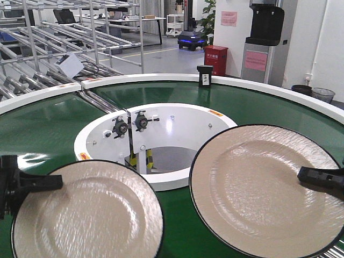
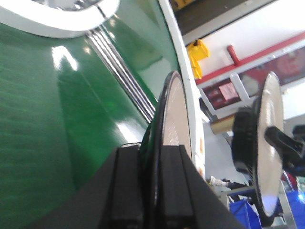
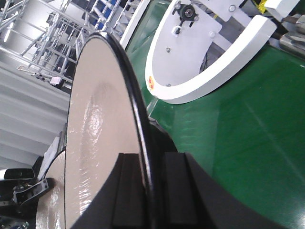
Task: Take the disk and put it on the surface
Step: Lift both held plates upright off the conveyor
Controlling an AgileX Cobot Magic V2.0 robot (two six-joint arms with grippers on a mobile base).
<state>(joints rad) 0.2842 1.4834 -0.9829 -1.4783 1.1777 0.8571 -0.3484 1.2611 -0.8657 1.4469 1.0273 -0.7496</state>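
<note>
Lots is cropped here: the front view cuts off the near edge of the left disk [image 1: 88, 215] and the near and right edges of the right disk [image 1: 258, 183], and I honestly can't tell whether either one rests on the green conveyor belt [image 1: 258, 105] or hangs just above it; both sit over its near side, flanking the white hub ring [image 1: 161, 110]; the left gripper [image 1: 54, 183] is clamped on the left disk's outer rim and the right gripper [image 1: 309, 174] on the right disk's; the wrist views show each rim edge-on, pinched between two black pads [image 2: 126, 186]; from the front the lower fingers are hidden under the disks; behind the belt there's blurry metal racking [image 1: 64, 32], a red box [image 1: 216, 59] and a small black unit [image 1: 204, 76] on the white outer rim; the disks are round, beige, shallow-dished and glossy with a thin black edge; the belt is shiny too.
</note>
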